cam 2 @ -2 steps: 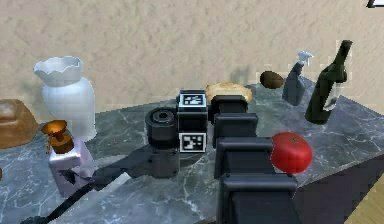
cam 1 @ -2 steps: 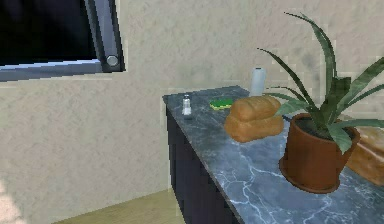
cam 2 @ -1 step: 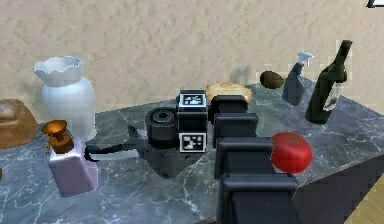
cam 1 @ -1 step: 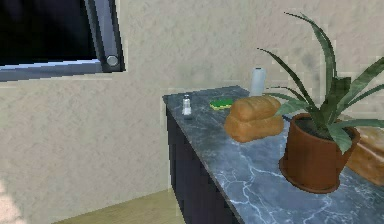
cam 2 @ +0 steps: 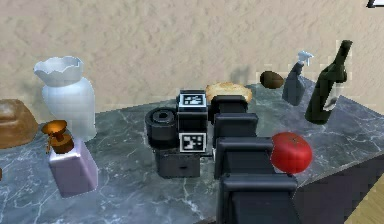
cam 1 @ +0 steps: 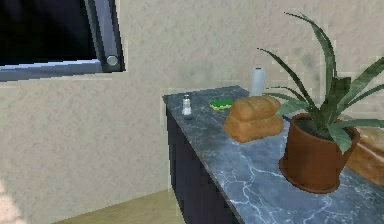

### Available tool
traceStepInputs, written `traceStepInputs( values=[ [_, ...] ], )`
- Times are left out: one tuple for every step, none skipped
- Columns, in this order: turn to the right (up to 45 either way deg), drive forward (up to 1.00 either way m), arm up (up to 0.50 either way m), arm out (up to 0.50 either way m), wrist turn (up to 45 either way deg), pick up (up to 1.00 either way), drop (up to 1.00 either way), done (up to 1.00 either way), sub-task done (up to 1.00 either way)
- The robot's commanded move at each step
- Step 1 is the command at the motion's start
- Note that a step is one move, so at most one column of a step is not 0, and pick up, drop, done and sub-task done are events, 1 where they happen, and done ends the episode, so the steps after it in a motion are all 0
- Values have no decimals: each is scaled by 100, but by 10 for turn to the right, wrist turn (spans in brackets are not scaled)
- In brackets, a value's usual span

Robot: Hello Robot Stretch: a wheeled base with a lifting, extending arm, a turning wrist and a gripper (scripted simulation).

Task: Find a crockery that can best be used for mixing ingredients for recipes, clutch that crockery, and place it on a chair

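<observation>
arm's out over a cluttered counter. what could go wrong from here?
1. The red round fruit sits right by the arm; a sideways swing or base move could roll it off the counter.
2. The pump bottle stands tall near the arm's far end and could tip.
3. The tan thing behind the markers is half hidden; it may not be a bowl, so a wrong grasp is possible.
</observation>
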Motion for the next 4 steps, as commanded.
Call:
traceStepInputs(
  values=[
    [0, 0, -8, 0, 0, 0, 0, 0, 0],
    [0, 0, 0, 0, 0, 100, 0, 0, 0],
    [0, 0, 8, 0, 0, 0, 0, 0, 0],
    [0, 0, 0, 0, -450, 0, 0, 0, 0]
  ],
)
